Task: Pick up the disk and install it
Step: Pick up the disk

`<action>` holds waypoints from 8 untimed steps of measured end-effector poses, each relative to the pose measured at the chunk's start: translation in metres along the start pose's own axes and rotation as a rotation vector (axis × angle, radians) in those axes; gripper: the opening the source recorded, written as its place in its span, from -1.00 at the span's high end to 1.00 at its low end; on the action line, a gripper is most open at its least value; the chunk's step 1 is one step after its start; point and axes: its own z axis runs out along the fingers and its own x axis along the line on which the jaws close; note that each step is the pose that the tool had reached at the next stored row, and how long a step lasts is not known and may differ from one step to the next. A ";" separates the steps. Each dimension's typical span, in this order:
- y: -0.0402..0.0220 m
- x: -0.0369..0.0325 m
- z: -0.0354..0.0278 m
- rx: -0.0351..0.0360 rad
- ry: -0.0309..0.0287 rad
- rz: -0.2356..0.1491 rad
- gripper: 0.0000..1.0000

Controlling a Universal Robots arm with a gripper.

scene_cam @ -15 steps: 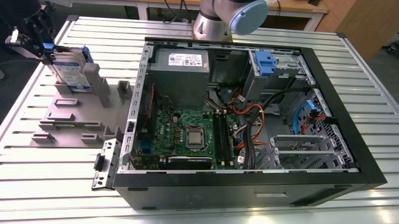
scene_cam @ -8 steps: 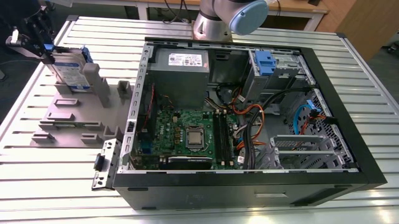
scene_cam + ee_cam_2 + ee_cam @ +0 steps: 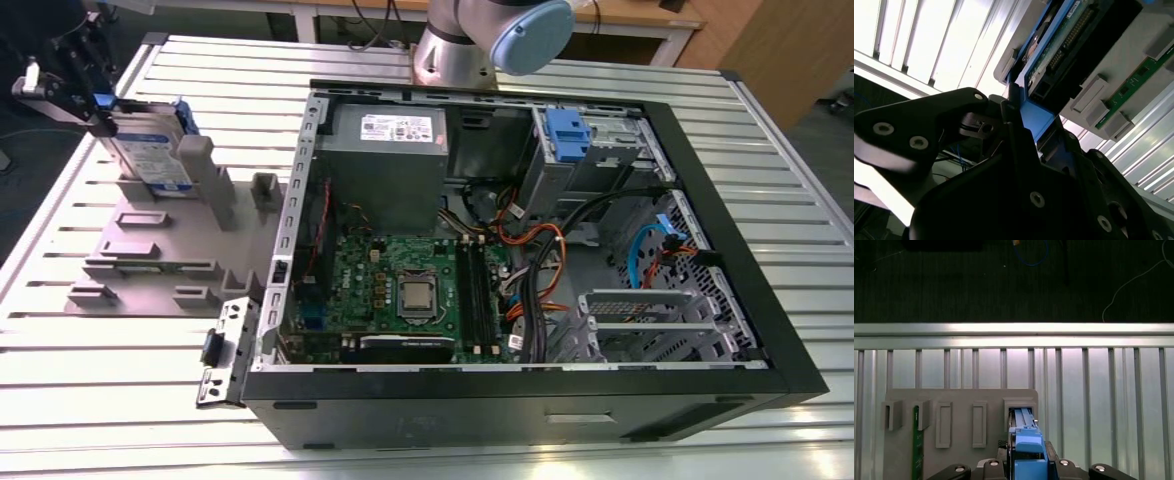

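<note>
At the exterior view's left, my end effector is clamped on the blue edge of the disk, which stands upright in the grey holder on the table — gripped, I judge, not lifted clear. To the right is the open case — installing remains.

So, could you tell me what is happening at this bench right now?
A robot arm's gripper has its fingers closed on the blue bracket of the disk, which stands on edge at a slot of the grey holder on the slatted table. The open computer case lies beside it, at the exterior view's right, and the disk is not yet installed in it.
</note>
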 end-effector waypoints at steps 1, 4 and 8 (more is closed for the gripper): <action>0.0000 -0.0001 -0.0007 -0.0002 0.0001 0.000 0.27; 0.0000 -0.0001 -0.0018 0.0001 -0.0001 0.000 0.27; 0.0001 -0.0001 -0.0021 -0.0001 0.0000 0.000 0.27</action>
